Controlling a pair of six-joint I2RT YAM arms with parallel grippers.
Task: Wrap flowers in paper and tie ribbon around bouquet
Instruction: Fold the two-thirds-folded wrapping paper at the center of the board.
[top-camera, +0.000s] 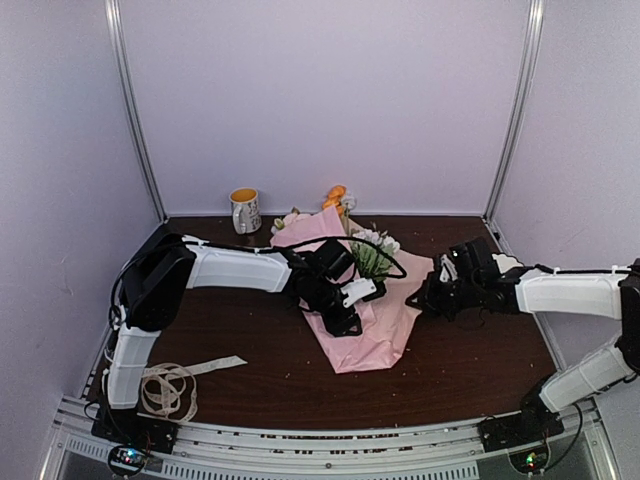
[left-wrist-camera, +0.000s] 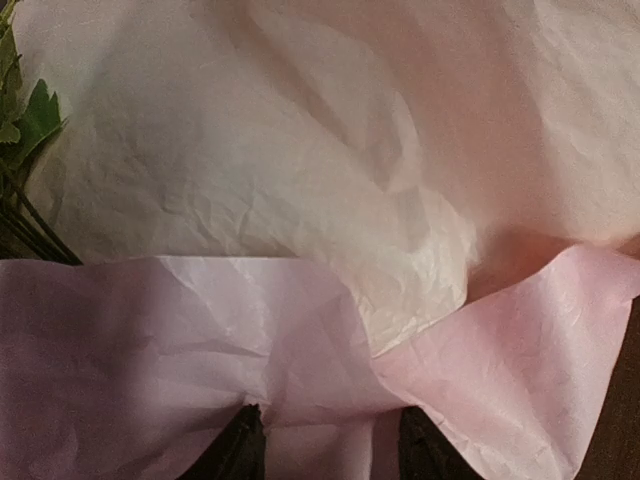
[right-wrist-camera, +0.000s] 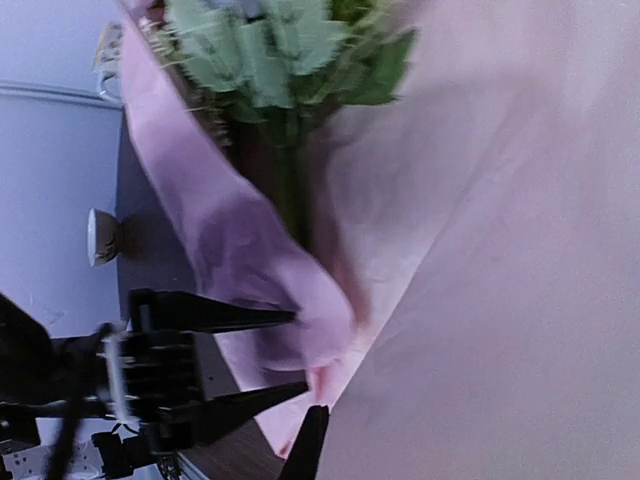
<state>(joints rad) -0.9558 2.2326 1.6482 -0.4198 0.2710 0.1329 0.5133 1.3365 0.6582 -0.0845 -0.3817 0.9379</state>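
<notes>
The paper (top-camera: 372, 345) lies mid-frame in the top view as a loose pink cone, its narrow end toward the lower edge. The flowers (top-camera: 372, 255) rest on it with their blooms pointing to the upper centre. The left gripper (top-camera: 345, 322) sits on the cone's lower half, its 2 fingers half closed around a bunched fold of paper over the stems. The right gripper (top-camera: 418, 300), at the right flap's edge, has its fingers pressed together and appears to pinch that thin sheet. Its wrist view shows only 1 fingertip, the rest hidden by paper.

The step in hand looks like folding the right flap across. A low, slow pull toward frame left, with the left claw pinning the stems, should keep the tissue from tearing or dragging the blooms.

Bare table (top-camera: 470, 370) shows at lower right. The ribbon (top-camera: 170, 385) lies at lower left and the mug (top-camera: 245, 210) stands at upper left, both well apart from the cone.
</notes>
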